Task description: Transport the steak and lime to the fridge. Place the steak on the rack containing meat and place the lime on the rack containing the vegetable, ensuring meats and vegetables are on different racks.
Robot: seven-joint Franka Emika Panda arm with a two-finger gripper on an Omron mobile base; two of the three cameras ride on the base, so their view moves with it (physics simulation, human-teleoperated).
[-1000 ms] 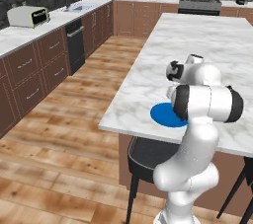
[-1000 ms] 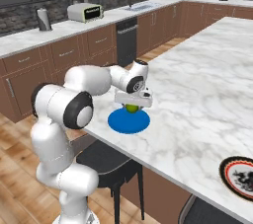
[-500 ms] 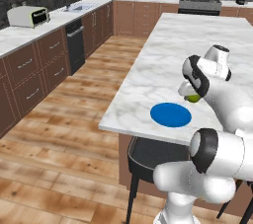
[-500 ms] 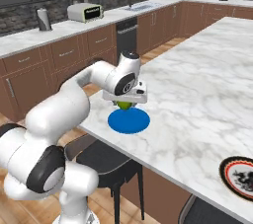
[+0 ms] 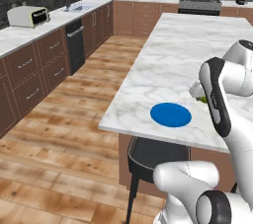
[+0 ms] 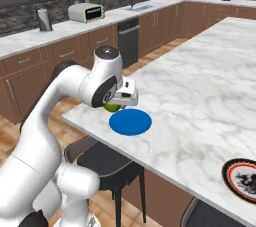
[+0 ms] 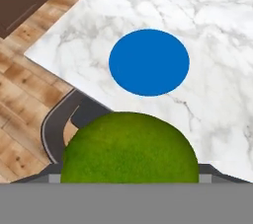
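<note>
Marble island counter [image 6: 200,101] carries a blue disc [image 6: 130,121]. Above its 10 o'clock edge in the right base view, the lime [image 6: 112,106] is pinched in the gripper [image 6: 118,105], held clear of the marble.

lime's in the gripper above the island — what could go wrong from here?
1. The lime is round and smooth, and the fingers show only at its sides in the hand view, so grip depth is unclear; it might slip out during a wide swing.
2. It hangs near the marble counter's corner, beside the blue disc; a drop could roll it off onto the wood floor.
3. The black stool stands below that edge, a possible snag.
</note>
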